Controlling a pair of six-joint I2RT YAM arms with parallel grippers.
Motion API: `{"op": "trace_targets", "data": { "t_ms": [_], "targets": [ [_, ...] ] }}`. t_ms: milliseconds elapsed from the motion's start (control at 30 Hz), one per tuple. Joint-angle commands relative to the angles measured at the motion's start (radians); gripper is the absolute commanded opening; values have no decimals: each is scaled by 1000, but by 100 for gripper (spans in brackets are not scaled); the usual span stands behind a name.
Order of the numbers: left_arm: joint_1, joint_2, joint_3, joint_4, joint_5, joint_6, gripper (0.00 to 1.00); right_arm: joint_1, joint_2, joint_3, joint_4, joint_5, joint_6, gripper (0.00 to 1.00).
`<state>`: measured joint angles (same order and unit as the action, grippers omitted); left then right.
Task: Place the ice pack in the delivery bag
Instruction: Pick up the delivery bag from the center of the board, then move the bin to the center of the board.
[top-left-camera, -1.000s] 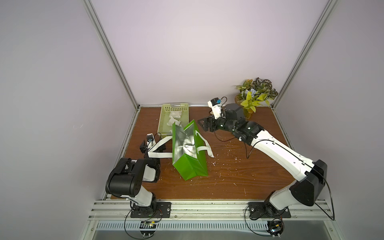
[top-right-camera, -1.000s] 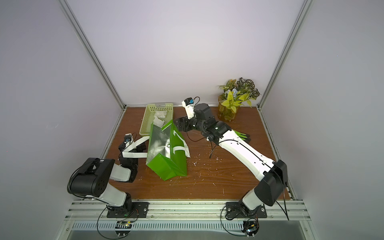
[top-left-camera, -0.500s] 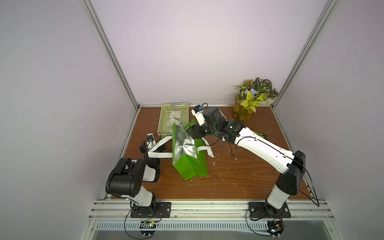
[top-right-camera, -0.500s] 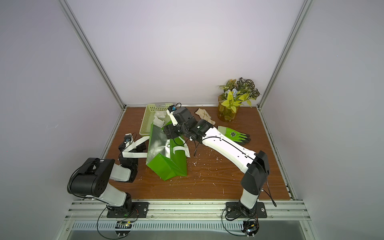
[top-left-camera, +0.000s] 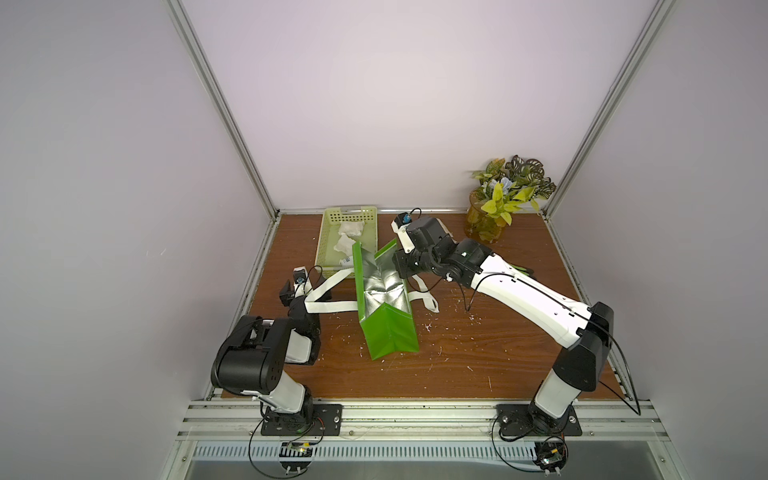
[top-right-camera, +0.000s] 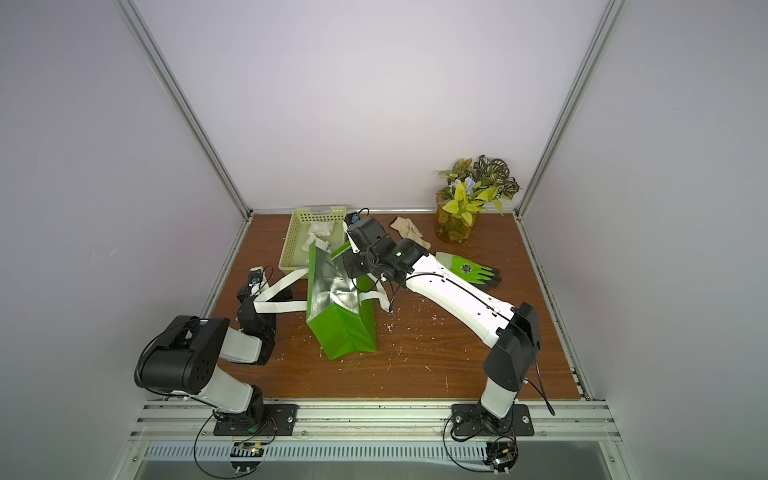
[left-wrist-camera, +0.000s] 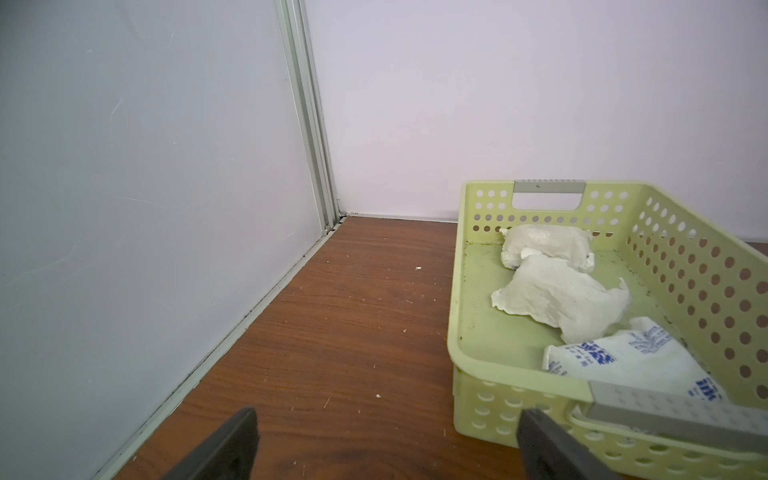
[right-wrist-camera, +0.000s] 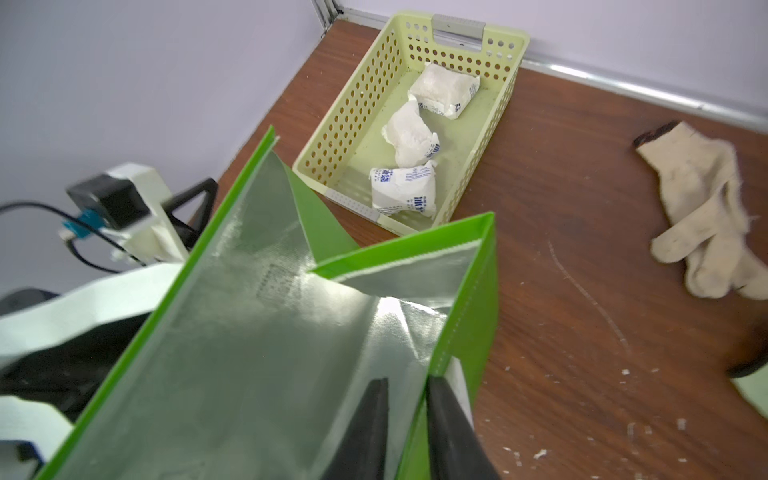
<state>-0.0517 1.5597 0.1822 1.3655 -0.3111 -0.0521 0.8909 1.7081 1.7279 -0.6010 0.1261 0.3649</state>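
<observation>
Three ice packs (right-wrist-camera: 409, 139) lie in the perforated basket (right-wrist-camera: 353, 104); right gripper (right-wrist-camera: 407, 382) pinches the rim of the delivery bag (right-wrist-camera: 257, 332) (foil-lined), left gripper (left-wrist-camera: 388, 415) spread

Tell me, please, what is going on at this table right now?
The right claw is closed on the side wall of the green delivery bag near its rim, one finger inside on the foil and one outside; the bag's mouth is open. The left claw is open and empty beside the pale green basket, with one of the bag's white straps draped over that arm. Three ice packs lie in the basket; none shows inside the bag.
</observation>
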Motion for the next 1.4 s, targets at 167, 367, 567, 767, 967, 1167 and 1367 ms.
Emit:
{"op": "trace_targets", "data": {
  "t_ms": [167, 367, 567, 767, 967, 1167, 1367],
  "targets": [
    [-7, -2, -3, 21, 4, 9, 99, -25, -140, -24, -11, 51, 5, 0],
    [-14, -188, 105, -322, -25, 12, 99, -92, -205, -42, -23, 10, 6, 0],
    [-13, -257, 266, -506, 38, -71, 99, -181, -272, -73, -29, -25, 11, 0],
    [13, -151, 641, -975, 58, -193, 99, -232, -349, -111, -42, -45, 32, 0],
    [35, 60, 1010, -1406, 167, -213, 99, -281, -431, -117, -89, -7, 32, 0],
    [39, 252, 1267, -1642, 174, -182, 99, -302, -486, -108, -130, 34, 28, 0],
    [57, 423, 1469, -1762, 134, -159, 99, -308, -517, -109, -147, 39, 31, 0]
  ]
}}
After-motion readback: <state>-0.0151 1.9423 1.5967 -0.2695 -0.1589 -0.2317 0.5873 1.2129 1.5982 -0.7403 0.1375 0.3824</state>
